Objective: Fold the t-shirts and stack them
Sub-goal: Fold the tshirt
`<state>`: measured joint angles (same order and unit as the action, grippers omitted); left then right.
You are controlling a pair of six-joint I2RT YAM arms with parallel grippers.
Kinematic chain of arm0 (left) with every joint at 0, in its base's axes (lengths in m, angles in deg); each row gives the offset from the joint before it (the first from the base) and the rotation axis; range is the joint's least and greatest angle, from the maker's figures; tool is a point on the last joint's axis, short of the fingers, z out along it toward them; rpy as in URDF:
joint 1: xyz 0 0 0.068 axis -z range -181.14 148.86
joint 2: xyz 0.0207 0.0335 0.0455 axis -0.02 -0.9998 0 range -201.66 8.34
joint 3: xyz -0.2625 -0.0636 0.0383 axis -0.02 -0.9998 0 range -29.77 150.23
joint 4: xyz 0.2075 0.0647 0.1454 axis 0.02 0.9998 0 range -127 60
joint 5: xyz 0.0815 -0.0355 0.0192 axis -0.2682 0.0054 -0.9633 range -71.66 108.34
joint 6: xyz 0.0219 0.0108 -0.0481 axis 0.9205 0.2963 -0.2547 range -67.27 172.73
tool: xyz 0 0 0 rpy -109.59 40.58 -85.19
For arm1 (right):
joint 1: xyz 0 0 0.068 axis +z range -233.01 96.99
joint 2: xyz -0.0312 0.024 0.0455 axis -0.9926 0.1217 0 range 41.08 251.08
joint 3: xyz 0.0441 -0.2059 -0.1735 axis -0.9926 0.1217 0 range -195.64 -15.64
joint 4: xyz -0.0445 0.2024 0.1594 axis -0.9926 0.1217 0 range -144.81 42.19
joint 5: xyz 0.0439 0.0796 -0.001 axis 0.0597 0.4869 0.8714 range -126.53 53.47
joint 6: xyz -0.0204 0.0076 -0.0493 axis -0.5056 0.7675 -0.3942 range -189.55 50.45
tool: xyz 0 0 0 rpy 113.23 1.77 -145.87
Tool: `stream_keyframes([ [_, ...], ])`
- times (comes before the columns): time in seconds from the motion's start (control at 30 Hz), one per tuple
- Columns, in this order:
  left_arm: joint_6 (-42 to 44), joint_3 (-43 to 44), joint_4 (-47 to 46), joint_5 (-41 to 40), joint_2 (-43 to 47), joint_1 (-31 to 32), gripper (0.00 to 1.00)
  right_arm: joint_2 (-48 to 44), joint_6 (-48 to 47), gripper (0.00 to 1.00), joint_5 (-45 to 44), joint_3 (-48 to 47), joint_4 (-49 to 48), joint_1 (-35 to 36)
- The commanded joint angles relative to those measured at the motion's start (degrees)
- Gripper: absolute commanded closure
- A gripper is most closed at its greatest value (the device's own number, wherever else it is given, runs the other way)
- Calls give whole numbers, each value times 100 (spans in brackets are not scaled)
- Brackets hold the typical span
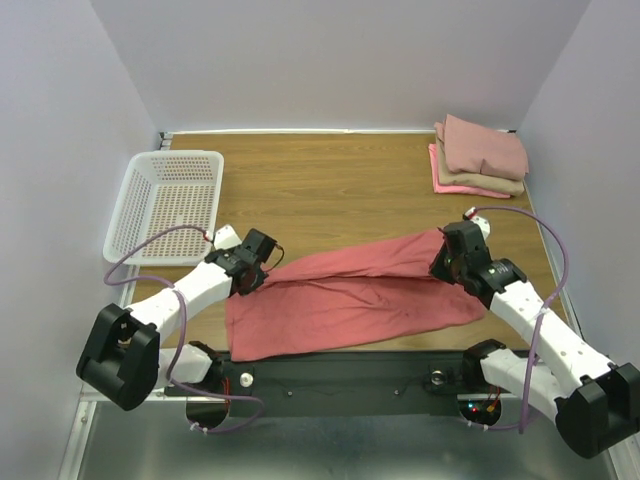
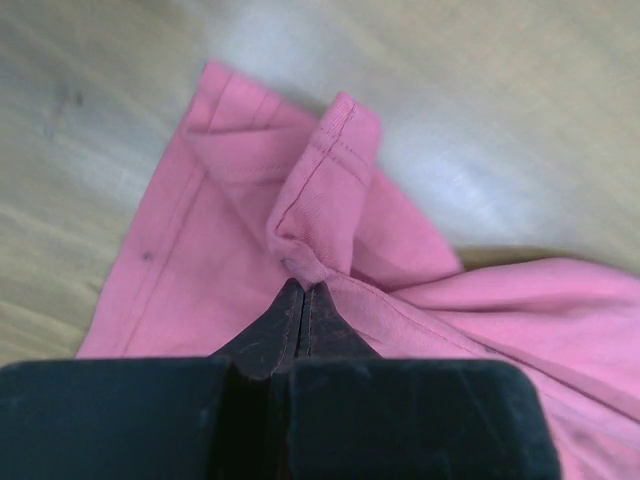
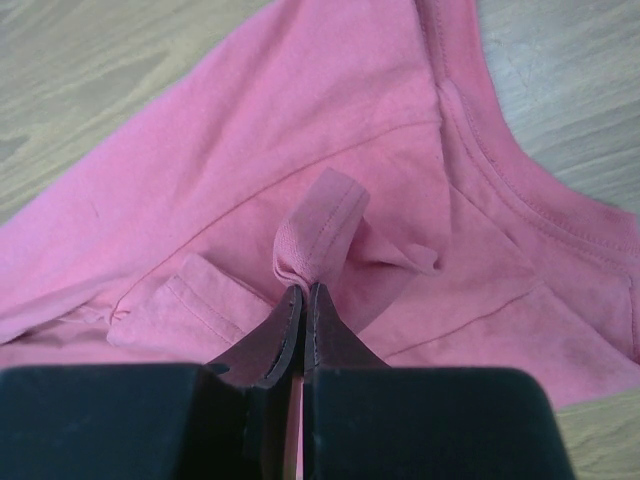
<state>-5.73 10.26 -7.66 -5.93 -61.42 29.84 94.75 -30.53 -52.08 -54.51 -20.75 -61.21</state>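
Observation:
The large coral-red t-shirt [image 1: 350, 295] lies spread across the near part of the table, stretched between both arms. My left gripper [image 1: 258, 272] is shut on its hemmed left edge; the left wrist view shows a pinched fold of the shirt [image 2: 320, 200] just past the closed gripper [image 2: 303, 290]. My right gripper [image 1: 440, 262] is shut on the shirt's right end; the right wrist view shows a bunched fold of the shirt [image 3: 320, 225] at the gripper [image 3: 304, 290], near the collar [image 3: 520, 190]. A stack of folded t-shirts [image 1: 480, 155], dusty-pink on tan on bright-pink, sits at the far right.
A white plastic mesh basket [image 1: 165, 205] stands at the left side of the wooden table [image 1: 330, 180]. Purple cables loop beside both arms. White walls close in the table on three sides. A black rail runs along the near edge.

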Motion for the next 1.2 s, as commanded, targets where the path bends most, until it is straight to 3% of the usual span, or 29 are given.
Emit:
stream_keyframes([
  [0.0, -622, -521, 133, 28, 277, 249, 100, -137, -9, 100, 183, 169, -49, 26],
  [0.13, -904, -830, 124, 151, 585, 391, 100, -286, 114, 100, 386, 476, -40, 26],
  [0.2, -966, -918, 142, 238, 708, 391, 94, -357, 210, 99, 675, 722, -40, 26],
  [0.23, -975, -996, 151, 282, 822, 408, 75, -392, 298, 97, 789, 784, -40, 17],
  [0.27, -983, -1023, 168, 370, 875, 409, 62, -453, 360, 86, 1043, 828, -31, 26],
  [0.3, -992, -1050, 203, 414, 937, 417, 62, -489, 430, 74, 1115, 829, 30, 26],
  [0.37, -949, -1076, 256, 589, 1121, 435, 50, -646, 614, 60, 1229, 846, 135, 26],
  [0.4, -940, -1042, 352, 634, 1261, 444, 42, -708, 641, 48, 1317, 820, 310, 26],
  [0.43, -931, -998, 405, 634, 1350, 444, 38, -770, 659, 48, 1327, 794, 442, 26],
  [0.5, -966, -875, 580, 608, 1491, 453, 30, -981, 677, 22, 1300, 715, 733, 26],
  [0.57, -957, -594, 835, 486, 1605, 453, 28, -1130, 676, 0, 1047, 574, 768, 26],
  [0.63, -818, -269, 950, 328, 1588, 453, 4, -1149, 581, 0, 862, 347, 690, 17],
  [0.67, -756, -155, 959, 292, 1544, 453, 1, -1079, 519, 0, 809, 250, 620, 26],
  [0.83, -307, 461, 609, 326, 1027, 453, 2, -130, 211, 0, 721, -225, 172, 26],
  [0.9, -44, 514, 74, 510, 851, 453, 2, 423, 123, 0, 921, -401, -118, 26],
  [1.0, 272, 549, -648, 940, 412, 453, 2, 1046, 26, 0, 1745, -297, -880, 61],
  [1.17, 344, 638, -1017, 1012, -396, 453, 2, 1769, 149, 0, 1590, -60, -919, 105],
])
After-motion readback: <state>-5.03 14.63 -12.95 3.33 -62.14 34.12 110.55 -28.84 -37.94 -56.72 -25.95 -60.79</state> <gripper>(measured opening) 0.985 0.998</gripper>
